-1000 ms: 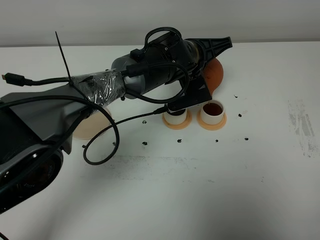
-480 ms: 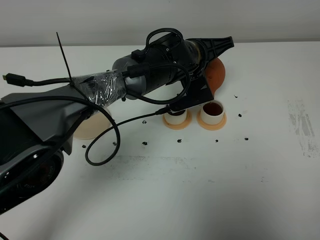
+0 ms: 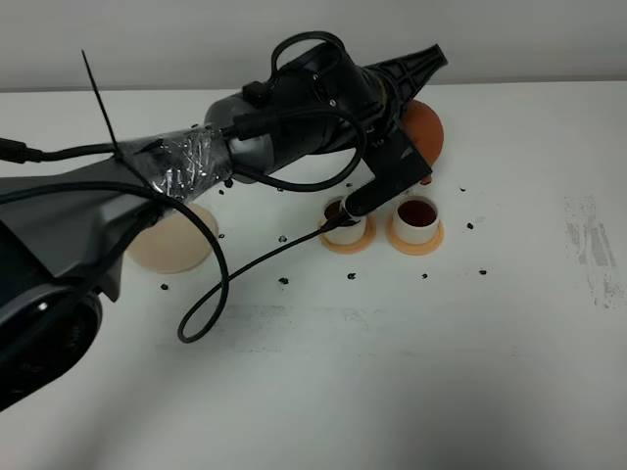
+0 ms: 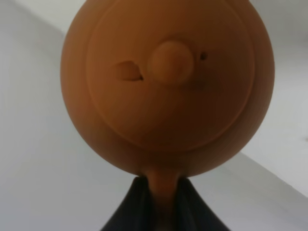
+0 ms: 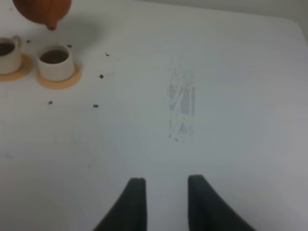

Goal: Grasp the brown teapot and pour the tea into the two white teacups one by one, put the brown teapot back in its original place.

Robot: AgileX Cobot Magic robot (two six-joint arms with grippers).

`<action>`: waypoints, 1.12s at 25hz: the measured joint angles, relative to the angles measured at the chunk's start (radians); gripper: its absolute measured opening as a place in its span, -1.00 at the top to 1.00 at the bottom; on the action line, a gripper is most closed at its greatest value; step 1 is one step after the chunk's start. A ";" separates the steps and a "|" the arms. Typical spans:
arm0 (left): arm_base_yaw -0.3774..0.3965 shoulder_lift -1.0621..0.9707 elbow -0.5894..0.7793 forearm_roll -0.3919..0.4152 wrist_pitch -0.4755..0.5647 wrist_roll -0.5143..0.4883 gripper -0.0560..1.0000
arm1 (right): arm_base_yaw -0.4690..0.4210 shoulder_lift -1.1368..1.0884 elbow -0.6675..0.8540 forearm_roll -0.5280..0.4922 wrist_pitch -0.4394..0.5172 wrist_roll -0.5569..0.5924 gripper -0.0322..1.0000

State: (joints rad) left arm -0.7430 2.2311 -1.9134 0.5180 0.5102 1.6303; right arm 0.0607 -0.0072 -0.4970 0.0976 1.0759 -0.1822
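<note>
My left gripper [image 3: 412, 94] reaches across the table and is shut on the loop handle of the brown teapot [image 3: 425, 133], held in the air behind the two white teacups. In the left wrist view the teapot [image 4: 168, 82] fills the frame, lid and knob facing the camera, with my gripper [image 4: 162, 188] shut on its handle. The right cup [image 3: 416, 216] holds dark tea. The left cup [image 3: 344, 221] also shows tea and is partly hidden by the gripper body. The beige saucer [image 3: 172, 241] lies bare at the left. My right gripper [image 5: 163, 192] is open and empty; its view shows the teapot [image 5: 43, 9] and both cups [image 5: 55, 61] far off.
Each cup stands on an orange coaster [image 3: 415, 240]. Small dark specks [image 3: 352, 276] are scattered around the cups. A grey smudge [image 3: 593, 245] marks the table at the right. A black cable [image 3: 211, 294] loops from the left arm over the table.
The left arm has swung slightly back and to the left with the teapot. The gripper body has cleared part of the left cup, so its tea now shows.
</note>
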 joint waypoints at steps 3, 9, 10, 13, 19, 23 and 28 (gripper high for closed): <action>0.007 -0.052 0.000 -0.062 0.093 -0.023 0.64 | 0.000 0.000 0.000 0.000 0.000 0.000 0.48; 0.008 -0.157 0.067 -0.163 0.169 -0.239 0.64 | 0.000 0.000 0.000 0.000 0.000 0.000 0.48; 0.008 -0.188 0.109 -0.178 0.148 -0.290 0.64 | 0.000 0.000 0.000 0.000 0.000 0.000 0.48; 0.008 -0.284 0.253 -0.223 0.087 -0.424 0.64 | 0.000 0.000 0.000 0.000 0.000 0.000 0.48; 0.008 -0.463 0.560 -0.438 0.057 -0.629 0.64 | 0.000 0.000 0.000 0.000 0.000 0.000 0.48; 0.008 -0.498 0.690 -0.551 0.056 -0.767 0.64 | 0.000 0.000 0.000 0.000 0.000 0.000 0.48; 0.008 -0.444 0.733 -0.603 0.028 -0.947 0.64 | 0.000 0.000 0.000 0.000 0.000 0.000 0.48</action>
State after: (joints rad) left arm -0.7355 1.7875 -1.1800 -0.0846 0.5383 0.6835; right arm 0.0607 -0.0072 -0.4970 0.0976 1.0759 -0.1822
